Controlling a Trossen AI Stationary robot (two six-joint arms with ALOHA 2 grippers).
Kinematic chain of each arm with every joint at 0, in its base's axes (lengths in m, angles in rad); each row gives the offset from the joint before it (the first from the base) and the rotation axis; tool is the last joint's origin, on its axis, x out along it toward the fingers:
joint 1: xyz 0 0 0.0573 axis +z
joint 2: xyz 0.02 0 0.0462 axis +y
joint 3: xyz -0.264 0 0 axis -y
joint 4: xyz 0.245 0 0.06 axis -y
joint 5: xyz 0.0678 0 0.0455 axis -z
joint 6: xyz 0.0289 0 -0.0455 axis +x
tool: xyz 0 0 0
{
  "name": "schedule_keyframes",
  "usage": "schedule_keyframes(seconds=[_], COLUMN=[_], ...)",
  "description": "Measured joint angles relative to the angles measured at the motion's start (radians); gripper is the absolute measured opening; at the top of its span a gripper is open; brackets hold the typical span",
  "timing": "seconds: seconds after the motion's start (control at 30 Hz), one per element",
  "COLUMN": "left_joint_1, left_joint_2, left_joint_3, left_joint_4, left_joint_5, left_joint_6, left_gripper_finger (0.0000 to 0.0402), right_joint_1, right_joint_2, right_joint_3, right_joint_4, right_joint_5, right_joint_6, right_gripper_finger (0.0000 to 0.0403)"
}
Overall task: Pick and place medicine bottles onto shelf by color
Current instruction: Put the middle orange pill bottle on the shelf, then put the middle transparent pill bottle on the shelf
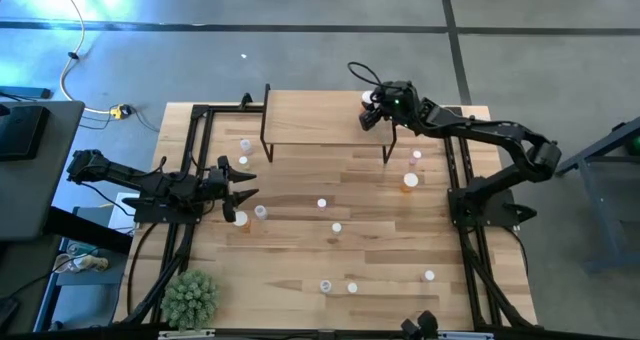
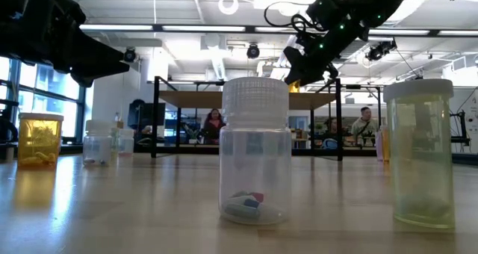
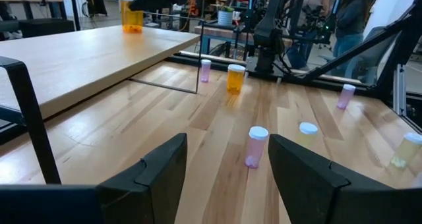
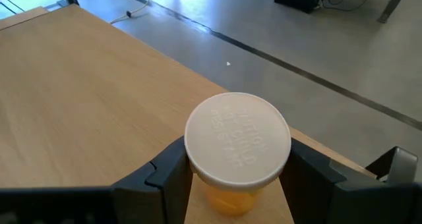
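Grey concrete floor lies beyond the pale wooden desk [image 1: 340, 250]; right gripper [image 4: 234, 168] pinches a white-capped orange medicine bottle [image 4: 236, 148] over the light-wood black-legged shelf's [image 1: 320, 115] right end; better to lower it flat before releasing; left gripper [image 3: 227, 171], spread, waits near a pink bottle [image 3: 256, 147].

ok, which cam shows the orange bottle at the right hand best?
Right wrist view: the orange bottle sits close up between the right hand's fingers. High view shows only a white cap on the shelf; left wrist sees it far off; low view hides it.
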Motion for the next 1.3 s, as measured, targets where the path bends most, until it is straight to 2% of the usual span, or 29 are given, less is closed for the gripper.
schedule_keyframes(seconds=[0.13, 0.43, 0.6, 1.07, 1.3], left_joint_1=[0.000, 0.000, 0.000, 0.000, 0.000], left_joint_2=[0.000, 0.000, 0.000, 0.000, 0.000], left_joint_3=[0.000, 0.000, 0.000, 0.000, 0.000], left_joint_4=[0.000, 0.000, 0.000, 0.000, 0.000], left_joint_5=[0.000, 0.000, 0.000, 0.000, 0.000], left_joint_6=[0.000, 0.000, 0.000, 0.000, -0.001], left_gripper_finger=[0.0202, 0.0202, 0.0202, 0.0202, 0.0202], right_joint_1=[0.000, 0.000, 0.000, 0.004, 0.062], right_joint_2=[0.000, 0.003, -0.001, -0.120, -0.216], right_joint_3=[0.000, -0.003, -0.003, -0.003, -0.002], right_joint_4=[0.002, -0.009, -0.006, -0.005, -0.042], right_joint_5=[0.000, 0.000, 0.000, -0.007, -0.008], right_joint_6=[-0.022, -0.024, -0.023, -0.023, -0.078], right_gripper_finger=[0.0186, 0.0251, 0.0271, 0.0275, 0.0275])
